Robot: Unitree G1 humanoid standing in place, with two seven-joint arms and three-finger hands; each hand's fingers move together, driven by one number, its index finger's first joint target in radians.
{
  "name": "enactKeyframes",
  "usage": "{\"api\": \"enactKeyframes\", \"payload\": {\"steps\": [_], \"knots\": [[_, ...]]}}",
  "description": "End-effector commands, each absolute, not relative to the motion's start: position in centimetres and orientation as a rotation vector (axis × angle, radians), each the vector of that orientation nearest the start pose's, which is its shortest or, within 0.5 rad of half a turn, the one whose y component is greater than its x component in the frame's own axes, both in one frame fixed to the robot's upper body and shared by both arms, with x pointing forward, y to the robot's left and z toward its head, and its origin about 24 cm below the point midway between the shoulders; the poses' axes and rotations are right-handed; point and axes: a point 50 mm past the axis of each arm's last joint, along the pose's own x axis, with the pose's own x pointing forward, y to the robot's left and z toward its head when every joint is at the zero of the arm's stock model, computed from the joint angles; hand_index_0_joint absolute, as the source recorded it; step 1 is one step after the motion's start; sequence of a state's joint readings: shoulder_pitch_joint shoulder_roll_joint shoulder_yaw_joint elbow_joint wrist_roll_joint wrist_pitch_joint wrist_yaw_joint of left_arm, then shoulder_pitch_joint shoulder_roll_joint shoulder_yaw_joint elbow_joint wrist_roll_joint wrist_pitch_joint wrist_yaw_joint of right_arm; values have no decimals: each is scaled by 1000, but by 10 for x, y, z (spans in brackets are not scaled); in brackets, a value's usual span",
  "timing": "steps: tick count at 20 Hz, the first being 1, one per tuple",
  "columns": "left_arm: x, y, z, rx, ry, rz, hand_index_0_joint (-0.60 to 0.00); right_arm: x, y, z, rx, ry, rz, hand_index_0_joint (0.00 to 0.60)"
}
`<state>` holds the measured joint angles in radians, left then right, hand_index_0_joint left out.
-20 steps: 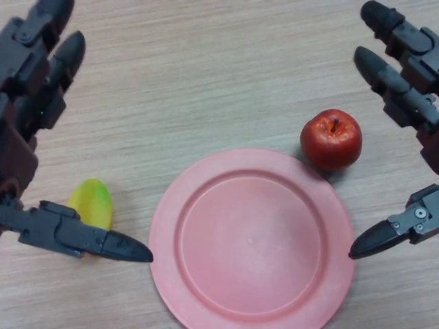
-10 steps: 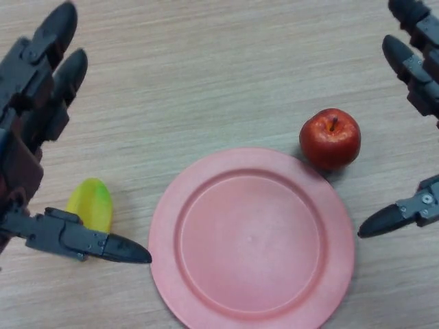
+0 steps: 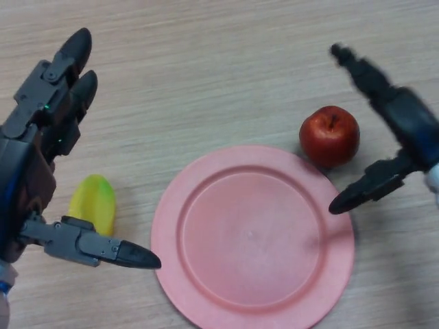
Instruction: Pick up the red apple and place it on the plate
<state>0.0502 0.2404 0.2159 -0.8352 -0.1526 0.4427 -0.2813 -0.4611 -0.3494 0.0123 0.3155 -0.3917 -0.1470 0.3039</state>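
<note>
Red apple on the table, touching the far right rim of the pink plate. The right hand, fingers spread, lies just right of the apple, far nearer than the spread, empty left hand. Apple: round, glossy, stem up.

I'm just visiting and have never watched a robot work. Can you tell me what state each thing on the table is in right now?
Red apple: upright, stem up, on the table, touching the plate's rim, not held.
Plate: pink, flat on the table, nothing on it.
Yellow-green fruit: lying on the table left of the plate, untouched.
Left hand: open, holding nothing.
Right hand: open, spread around the apple's right side, not gripping it.
</note>
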Motion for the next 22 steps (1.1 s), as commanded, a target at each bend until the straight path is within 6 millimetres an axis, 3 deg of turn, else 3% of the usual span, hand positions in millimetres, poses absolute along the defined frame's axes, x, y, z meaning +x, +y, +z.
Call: {"api": "enactKeyframes", "payload": {"steps": [1,4,8,12,16,20,21,22], "knots": [[187,195,213,270,-558,-122,0,339,-184,163,-795,-414,231,200],[192,200,209,289,-564,-84,0,356,-184,155,-973,-412,244,597],[196,202,210,293,-563,-74,0,350,-191,173,-944,-519,155,600],[192,204,214,285,-569,-69,0,315,-167,178,-852,-548,286,600],[192,204,215,290,-571,-71,0,284,-136,155,-870,-496,437,600],[192,204,215,293,-573,-79,0,277,-126,132,-810,-365,483,600],[192,204,215,293,-573,-79,0,277,-126,132,-808,-362,484,551],[192,205,215,292,-573,-79,0,276,-126,133,-794,-351,487,401]]}}
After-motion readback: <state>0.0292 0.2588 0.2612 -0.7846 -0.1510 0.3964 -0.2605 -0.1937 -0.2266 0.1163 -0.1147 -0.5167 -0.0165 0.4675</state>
